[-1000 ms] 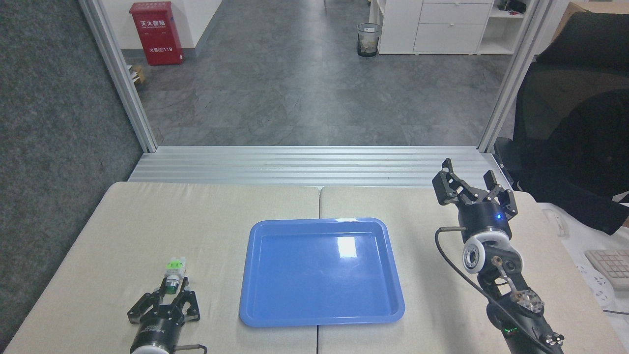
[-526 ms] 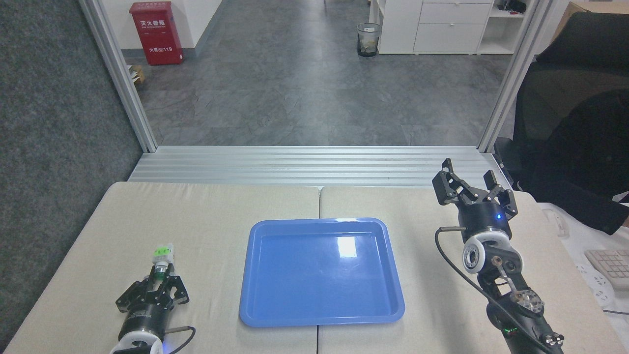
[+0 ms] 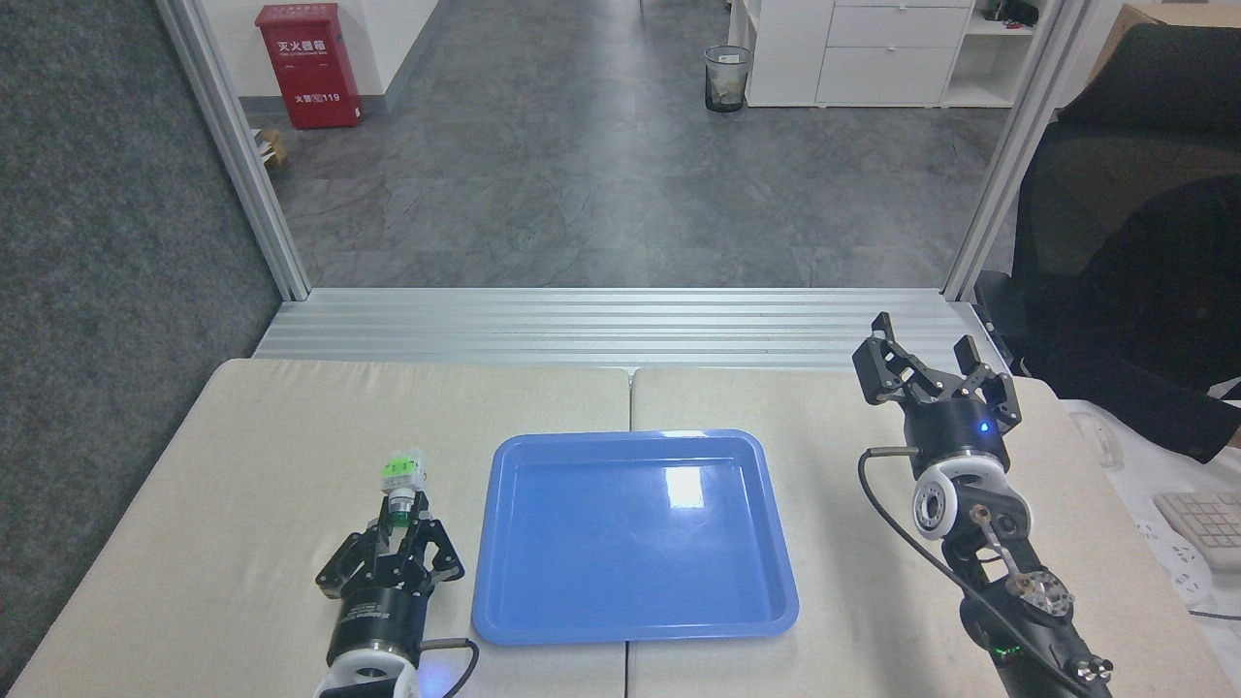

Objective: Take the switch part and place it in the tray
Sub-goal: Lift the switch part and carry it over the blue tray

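Note:
My left gripper (image 3: 398, 528) is shut on the switch part (image 3: 401, 481), holding it by its dark green cap end. The bright green and white block end points away from me, up past the fingertips. The held part hangs just left of the blue tray (image 3: 504, 543), which lies in the middle of the table. Over the right side of the table my right gripper (image 3: 929, 366) stands open with nothing between its fingers.
The table is covered by two beige pads (image 3: 242, 465). A white keyboard (image 3: 1207, 523) and a dark chair (image 3: 1134, 242) stand at the right. An aluminium frame rail (image 3: 620, 325) runs along the table's far edge.
The left gripper, already closed on the switch part, first moved to the left with it, then carried it right and up toward the tray's left rim. The right arm stayed still.

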